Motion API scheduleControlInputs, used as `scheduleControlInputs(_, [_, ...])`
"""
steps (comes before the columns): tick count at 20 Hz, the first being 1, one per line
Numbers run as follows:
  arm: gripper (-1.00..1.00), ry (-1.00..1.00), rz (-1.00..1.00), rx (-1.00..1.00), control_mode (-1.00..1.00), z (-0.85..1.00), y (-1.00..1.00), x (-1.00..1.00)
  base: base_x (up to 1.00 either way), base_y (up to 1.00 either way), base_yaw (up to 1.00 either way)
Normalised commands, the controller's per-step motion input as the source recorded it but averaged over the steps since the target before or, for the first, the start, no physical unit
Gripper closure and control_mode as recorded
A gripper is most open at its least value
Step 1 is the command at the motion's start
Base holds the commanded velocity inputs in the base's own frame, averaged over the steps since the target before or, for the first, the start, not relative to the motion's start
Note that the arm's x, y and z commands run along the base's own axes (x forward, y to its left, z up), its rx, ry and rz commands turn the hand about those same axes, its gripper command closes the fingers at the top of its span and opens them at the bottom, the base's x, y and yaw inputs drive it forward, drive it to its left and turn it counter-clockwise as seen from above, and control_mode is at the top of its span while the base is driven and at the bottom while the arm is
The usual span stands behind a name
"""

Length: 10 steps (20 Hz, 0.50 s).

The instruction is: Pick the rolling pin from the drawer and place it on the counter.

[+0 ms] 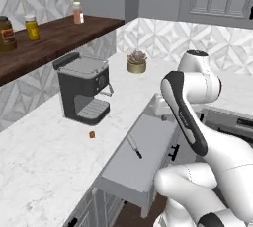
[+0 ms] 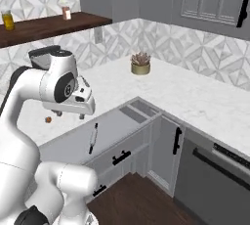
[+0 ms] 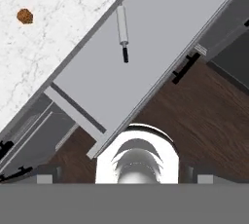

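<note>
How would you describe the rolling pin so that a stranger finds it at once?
Find the coffee machine on the white marble counter. Below the counter's edge the grey drawer stands pulled out. The rolling pin lies alone on its floor: a slim pale cylinder with a dark handle at one end.

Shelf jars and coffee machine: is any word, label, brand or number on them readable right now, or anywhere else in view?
No text can be read anywhere.
Dark jar: orange label, too blurred to read.
Yellow jar: no legible print.
Small bottle: pale label band, too small to read.
Coffee machine: no brand or markings visible.
Rolling pin and drawer: plain, no markings.
</note>
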Motion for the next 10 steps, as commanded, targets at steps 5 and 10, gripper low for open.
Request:
scheduleControlInputs(5, [-1.00,0.00,0.00,0.00,1.00,0.00,0.00,0.00,-0.58,0.29,-0.44])
scheduleControlInputs(10, [-1.00,0.00,0.00,0.00,1.00,0.00,0.00,0.00,-0.60,0.59,-0.26])
